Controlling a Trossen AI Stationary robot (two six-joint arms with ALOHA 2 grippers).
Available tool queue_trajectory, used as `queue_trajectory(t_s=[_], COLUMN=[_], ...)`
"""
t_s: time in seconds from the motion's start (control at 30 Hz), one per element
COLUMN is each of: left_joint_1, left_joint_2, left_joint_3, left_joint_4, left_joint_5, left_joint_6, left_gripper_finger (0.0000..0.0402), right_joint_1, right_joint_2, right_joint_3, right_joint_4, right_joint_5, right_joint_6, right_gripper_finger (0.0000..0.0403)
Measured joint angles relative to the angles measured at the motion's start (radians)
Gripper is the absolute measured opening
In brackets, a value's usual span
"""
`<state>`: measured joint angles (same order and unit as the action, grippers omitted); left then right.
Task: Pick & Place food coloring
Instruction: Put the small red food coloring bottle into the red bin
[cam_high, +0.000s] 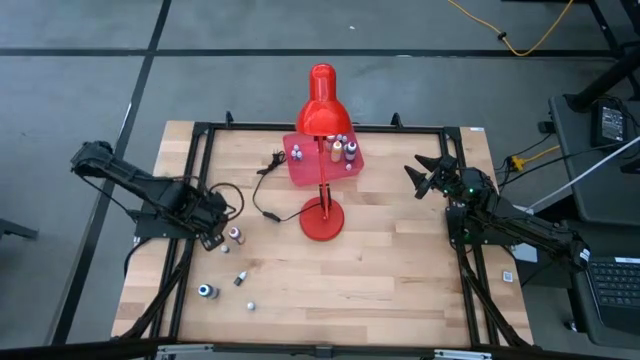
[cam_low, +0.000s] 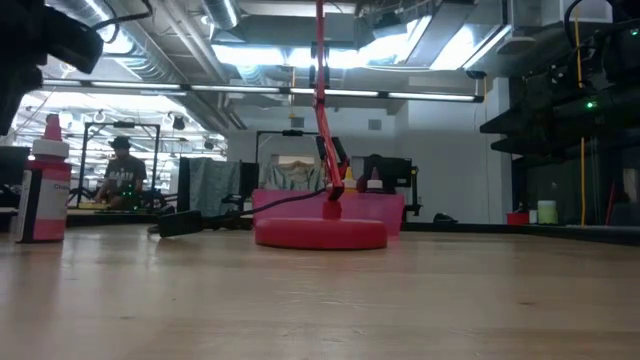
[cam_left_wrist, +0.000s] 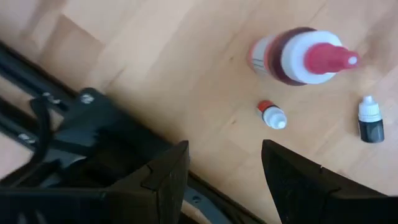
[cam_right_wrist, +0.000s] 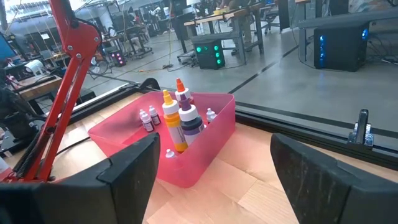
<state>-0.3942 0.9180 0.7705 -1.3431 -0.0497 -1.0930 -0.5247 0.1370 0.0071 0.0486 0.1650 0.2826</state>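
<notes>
Dark fingers of the left pincer are standing apart and empty at the left of the high view, just beside a red-capped bottle. More food coloring bottles are lying toward the lower left of the desk. Right pincer is waiting apart near the pink tray, which is holding several bottles.

Red lamp, pink tray, pale wooden table.
</notes>
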Motion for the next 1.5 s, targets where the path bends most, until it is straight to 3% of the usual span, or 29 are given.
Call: queue_trajectory(t_s=[0.63, 1.5], left_joint_1=[-0.162, -0.176], left_joint_2=[0.246, 0.45], left_joint_3=[-0.031, -0.031], left_joint_4=[0.147, 0.31], left_joint_5=[-0.012, -0.002], left_joint_6=[-0.082, -0.024], left_gripper_finger=[0.0196, 0.0196], right_joint_1=[0.0, 0.0], right_joint_2=[0.0, 0.0], right_joint_3=[0.0, 0.0], right_joint_4=[0.0, 0.0], right_joint_5=[0.0, 0.0], right_joint_6=[0.0, 0.0], right_gripper_finger=[0.0306, 0.0306])
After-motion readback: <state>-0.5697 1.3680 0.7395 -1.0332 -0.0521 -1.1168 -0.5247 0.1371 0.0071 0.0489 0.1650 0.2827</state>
